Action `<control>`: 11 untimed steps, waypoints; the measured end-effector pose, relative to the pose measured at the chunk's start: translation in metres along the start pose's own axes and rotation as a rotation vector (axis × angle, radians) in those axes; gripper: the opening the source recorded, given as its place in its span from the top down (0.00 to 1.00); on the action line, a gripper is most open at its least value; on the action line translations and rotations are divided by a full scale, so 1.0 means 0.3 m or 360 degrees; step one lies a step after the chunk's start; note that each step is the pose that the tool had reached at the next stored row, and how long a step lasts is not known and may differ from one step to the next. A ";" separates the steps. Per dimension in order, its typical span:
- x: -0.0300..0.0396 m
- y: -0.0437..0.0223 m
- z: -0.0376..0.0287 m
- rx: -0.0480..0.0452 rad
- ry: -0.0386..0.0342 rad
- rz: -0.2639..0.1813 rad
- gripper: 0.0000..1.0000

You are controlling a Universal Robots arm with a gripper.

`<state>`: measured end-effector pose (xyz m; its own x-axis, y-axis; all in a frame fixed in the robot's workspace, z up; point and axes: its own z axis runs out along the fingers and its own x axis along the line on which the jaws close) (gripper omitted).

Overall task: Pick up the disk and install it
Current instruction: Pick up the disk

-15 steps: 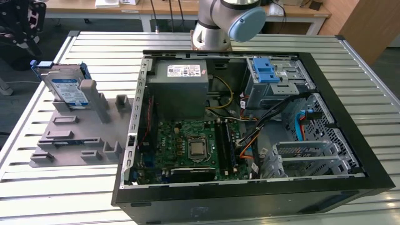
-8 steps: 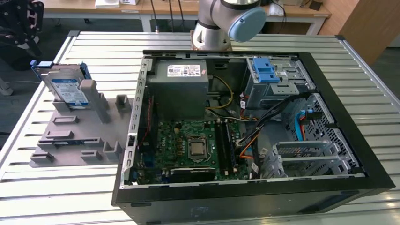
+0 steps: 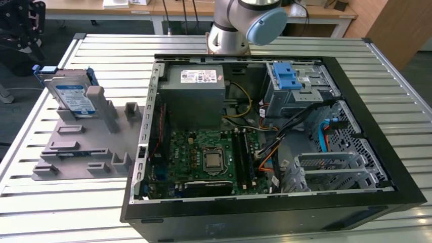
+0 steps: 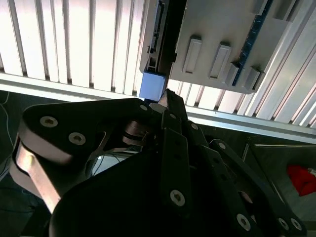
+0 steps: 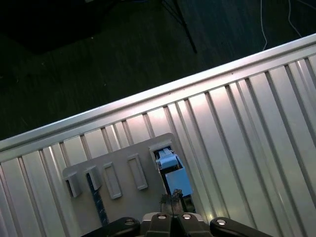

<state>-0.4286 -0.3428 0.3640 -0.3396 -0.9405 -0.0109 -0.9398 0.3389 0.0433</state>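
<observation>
The disk (image 3: 71, 97) stood on edge, leaning a little, in a slot at the far end of a grey holder block (image 3: 81, 147) that lay on the ribbed metal tabletop (image 3: 68, 212), at the exterior view's left. Its white-and-blue label faced the camera and its blue carrier framed the top edge. Just beside the block, toward the exterior view's right, sat an open black computer case (image 3: 270, 216). Inside it were a green motherboard (image 3: 209, 157), a grey power-supply box (image 3: 196, 93) with a white sticker, and a grey metal cage (image 3: 297, 86) with blue latches. The disk was outside the case, well apart from that cage. The arm's base (image 3: 233, 30) rose from the tabletop behind the case. In the first wrist view the tool (image 5: 172, 201) hung over the holder block, just short of the blue end of the carrier, its fingertips pressed together with nothing between them. The second wrist view showed the black linkages narrowing to the same closed tip near the blue corner of the carrier; whether the tip touched it could not be told. The disk rested in its slot, not lifted.
</observation>
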 end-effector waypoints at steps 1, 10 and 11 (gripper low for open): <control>0.000 0.000 0.000 0.0000 0.0000 0.0000 0.89; 0.000 0.000 0.004 -0.0002 0.0008 -0.0174 0.89; 0.000 0.000 0.007 -0.0001 0.0008 -0.0198 0.89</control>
<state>-0.4286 -0.3428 0.3621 -0.2202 -0.9754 -0.0110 -0.9747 0.2195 0.0428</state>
